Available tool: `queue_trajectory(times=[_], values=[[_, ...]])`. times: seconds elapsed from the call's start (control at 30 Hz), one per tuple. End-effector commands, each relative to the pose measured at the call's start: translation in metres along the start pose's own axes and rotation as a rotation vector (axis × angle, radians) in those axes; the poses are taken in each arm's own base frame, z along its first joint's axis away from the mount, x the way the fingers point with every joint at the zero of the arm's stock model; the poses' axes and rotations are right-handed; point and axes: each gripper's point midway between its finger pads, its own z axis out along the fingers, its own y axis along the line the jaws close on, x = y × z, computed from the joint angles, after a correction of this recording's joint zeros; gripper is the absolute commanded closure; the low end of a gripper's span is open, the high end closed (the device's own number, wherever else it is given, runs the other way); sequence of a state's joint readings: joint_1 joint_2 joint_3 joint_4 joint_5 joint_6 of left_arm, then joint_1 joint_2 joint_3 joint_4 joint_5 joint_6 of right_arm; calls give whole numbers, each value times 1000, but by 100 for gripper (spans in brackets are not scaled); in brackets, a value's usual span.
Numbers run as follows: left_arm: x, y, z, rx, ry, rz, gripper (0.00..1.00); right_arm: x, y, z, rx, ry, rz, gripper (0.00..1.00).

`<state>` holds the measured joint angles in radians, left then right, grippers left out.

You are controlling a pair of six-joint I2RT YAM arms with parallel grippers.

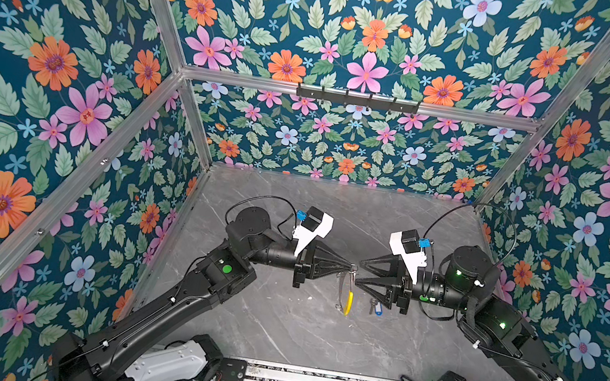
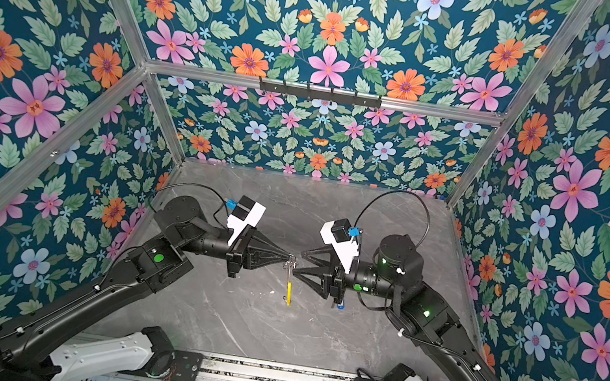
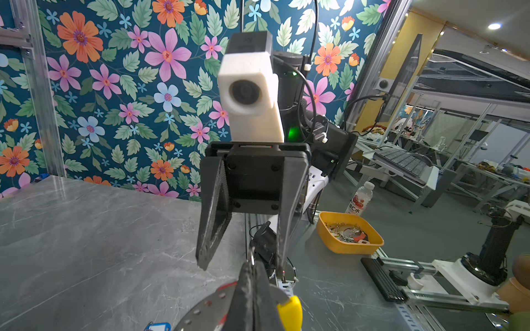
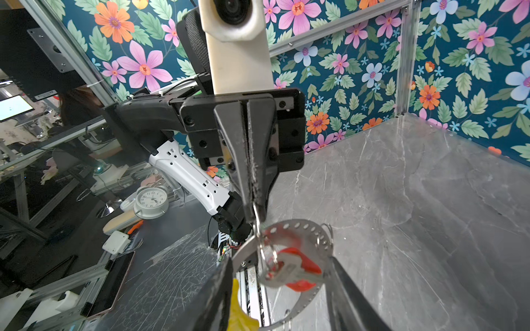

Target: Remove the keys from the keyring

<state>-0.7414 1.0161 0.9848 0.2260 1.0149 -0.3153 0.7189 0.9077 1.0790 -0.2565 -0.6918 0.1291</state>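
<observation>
left gripper (image 1: 350, 267) was clamped shut on the rim of the keyring (image 1: 345, 294), which hung below its tips, while right gripper (image 1: 358, 272) was part-open and empty, jaws straddling the red-tagged key (image 4: 290, 271), so the best bet was pinching the key head squarely, then pulling straight away.

In the middle of the frame the left gripper (image 4: 255, 210) points down, jaws pressed together on the upper edge of the keyring (image 4: 299, 226), a grey perforated hoop with a yellow piece (image 4: 239, 315) at the bottom edge. A key with a red tag (image 4: 291, 272) hangs across the hoop's opening. The right gripper (image 4: 278, 259) has its jaws spread, one on either side of the key. A grey marble table (image 4: 430, 215) fills the right.
</observation>
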Motion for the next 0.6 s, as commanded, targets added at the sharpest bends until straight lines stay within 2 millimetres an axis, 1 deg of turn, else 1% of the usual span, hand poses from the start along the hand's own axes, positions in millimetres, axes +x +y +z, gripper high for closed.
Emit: queue_trajectory(times=[0.0,0.33,0.4,0.5,0.57], values=[[-12,-8,-1,30,-39,44,100,-8,7,1,-41,-22,-12,55],[-15,-9,-3,29,-81,47,100,-7,5,4,-48,-26,-4,89],[-15,-8,-4,24,-92,50,100,-6,6,4,-56,-25,-2,94],[-18,-9,-5,28,-127,52,100,-5,6,6,-65,-24,7,100],[-19,-10,-6,34,-153,58,100,-4,6,7,-71,-23,13,100]])
